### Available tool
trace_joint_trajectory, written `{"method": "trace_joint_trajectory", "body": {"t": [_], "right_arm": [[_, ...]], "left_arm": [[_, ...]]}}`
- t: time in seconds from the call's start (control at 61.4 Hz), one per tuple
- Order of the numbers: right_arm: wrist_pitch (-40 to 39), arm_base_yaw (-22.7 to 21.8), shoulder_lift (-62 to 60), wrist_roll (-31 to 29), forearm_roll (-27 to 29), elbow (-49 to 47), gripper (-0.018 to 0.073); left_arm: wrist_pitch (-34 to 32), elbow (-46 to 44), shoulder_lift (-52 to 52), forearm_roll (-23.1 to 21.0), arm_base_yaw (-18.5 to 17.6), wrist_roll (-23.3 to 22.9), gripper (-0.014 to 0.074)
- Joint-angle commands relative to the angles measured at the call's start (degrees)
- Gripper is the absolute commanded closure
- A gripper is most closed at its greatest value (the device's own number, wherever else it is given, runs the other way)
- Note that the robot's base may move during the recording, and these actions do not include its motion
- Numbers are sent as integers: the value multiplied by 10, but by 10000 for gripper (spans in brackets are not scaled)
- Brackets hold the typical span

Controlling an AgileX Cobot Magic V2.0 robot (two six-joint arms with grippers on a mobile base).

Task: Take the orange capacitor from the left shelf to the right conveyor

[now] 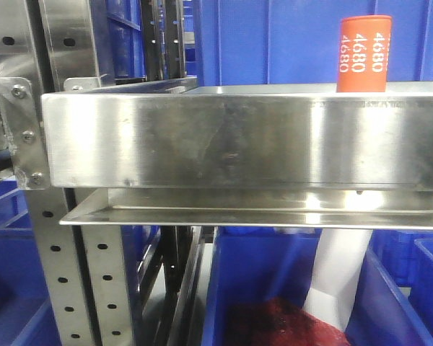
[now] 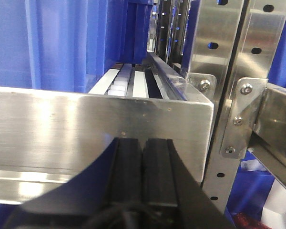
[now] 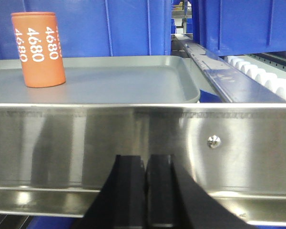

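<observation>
The orange capacitor [image 1: 364, 54] stands upright on the steel left shelf [image 1: 238, 140], behind its tall front lip, at the upper right of the front view. It also shows in the right wrist view [image 3: 38, 50], at the far left of a grey tray [image 3: 148, 81] on the shelf. My right gripper [image 3: 145, 157] is shut and empty, just in front of the shelf's lip [image 3: 219, 143], below and right of the capacitor. My left gripper [image 2: 143, 140] is shut and empty, facing another steel lip [image 2: 86, 129]. The right conveyor is out of view.
Blue plastic bins [image 1: 289, 43] stand behind the shelf and below it [image 1: 274, 288]. Perforated grey uprights [image 1: 58, 274] hold the shelf at the left; they also show in the left wrist view [image 2: 229, 119]. White roller tracks [image 3: 262, 78] run to the right of the tray.
</observation>
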Motion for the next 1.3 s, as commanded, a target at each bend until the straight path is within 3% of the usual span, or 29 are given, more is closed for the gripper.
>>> {"method": "trace_joint_trajectory", "body": {"t": [0.0,0.717,1.027,1.141,1.288], "right_arm": [[-55,-3,-12,-2,-1,2,501],[-55,-3,-12,-2,-1,2,501],[-93,-3,-12,-2,-1,0,501],[-115,-3,-12,-2,-1,-35,501],[-38,-1,-1,-2,-1,-131,501]], "left_arm": [[-51,-3,-11,0,-1,0,701],[-51,-3,-11,0,-1,0,701],[-51,-3,-11,0,-1,0,701],[-51,-3,-11,0,-1,0,701],[-51,-3,-11,0,-1,0,701]]}}
